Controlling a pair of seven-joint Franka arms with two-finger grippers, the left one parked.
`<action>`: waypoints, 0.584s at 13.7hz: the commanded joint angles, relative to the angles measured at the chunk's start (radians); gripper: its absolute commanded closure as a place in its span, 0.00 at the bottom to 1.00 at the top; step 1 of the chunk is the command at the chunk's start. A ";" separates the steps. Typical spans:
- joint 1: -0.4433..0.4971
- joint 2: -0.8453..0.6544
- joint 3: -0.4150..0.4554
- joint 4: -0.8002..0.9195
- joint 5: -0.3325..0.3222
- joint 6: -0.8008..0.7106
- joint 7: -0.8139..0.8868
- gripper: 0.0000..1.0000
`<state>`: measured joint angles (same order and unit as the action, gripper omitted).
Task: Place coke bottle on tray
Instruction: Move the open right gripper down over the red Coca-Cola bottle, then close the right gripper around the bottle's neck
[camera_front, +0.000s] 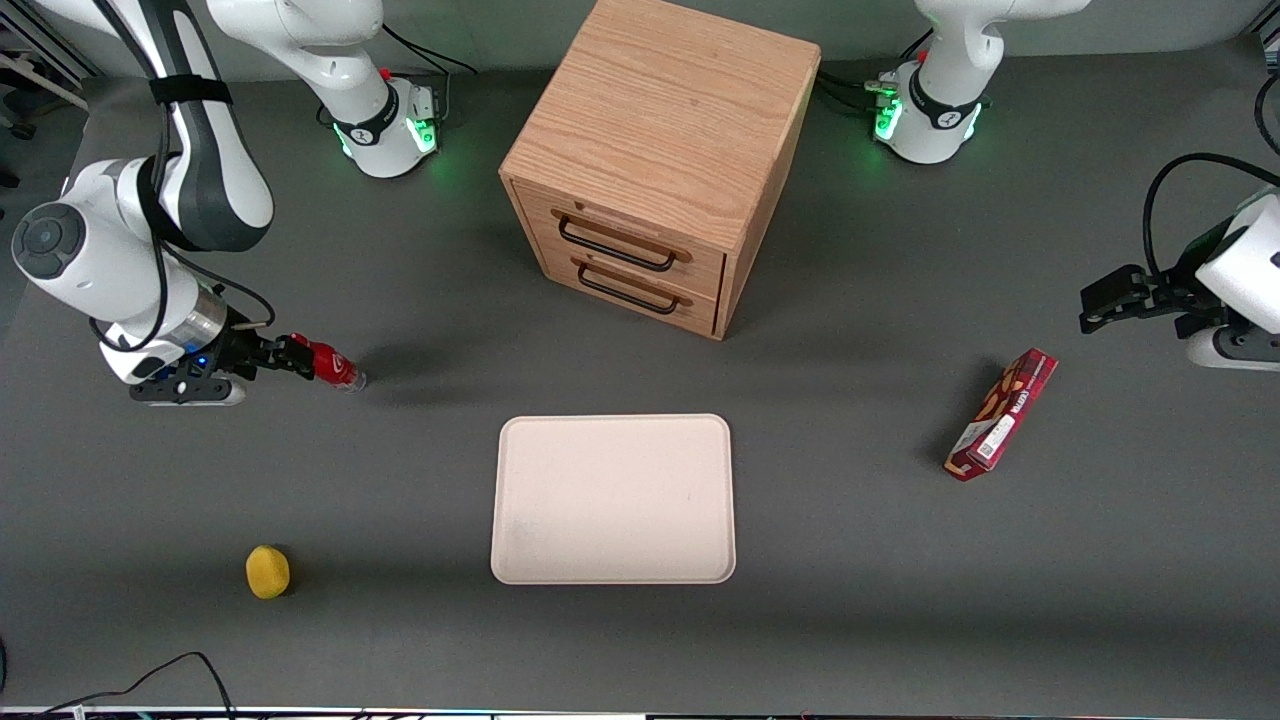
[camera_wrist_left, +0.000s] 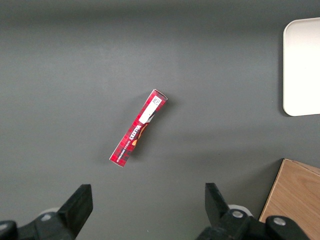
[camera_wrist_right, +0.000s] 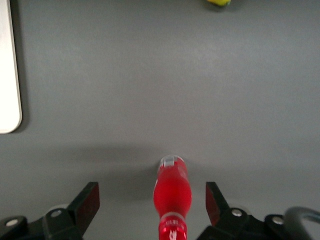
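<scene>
One coke bottle (camera_front: 333, 366), one tray (camera_front: 613, 499), one lemon (camera_front: 267, 572), one red snack box (camera_front: 1002, 414), one two-drawer wooden cabinet (camera_front: 655, 165). The right arm is bent low toward its end of the desk (camera_front: 860, 560), pincer (camera_front: 290, 356) pointing straight down. Its fingers are spread wide, with the bottle standing upright between them, cap end in, apart from the tray.

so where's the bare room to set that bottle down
The whole tray is bare. Open table lies between the tray and the drawer cabinet, and between the tray and the yellow ball. The gripper sits wide open around the coke bottle, toward the working arm's end. The snack box lies toward the parked arm's end.
</scene>
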<state>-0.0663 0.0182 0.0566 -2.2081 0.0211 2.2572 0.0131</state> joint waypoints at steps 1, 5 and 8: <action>-0.029 -0.080 0.006 -0.093 0.017 0.025 -0.041 0.17; -0.036 -0.083 0.006 -0.169 0.017 0.128 -0.045 0.24; -0.035 -0.083 0.011 -0.220 0.017 0.205 -0.044 0.29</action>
<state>-0.0916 -0.0354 0.0572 -2.3762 0.0211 2.4075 0.0021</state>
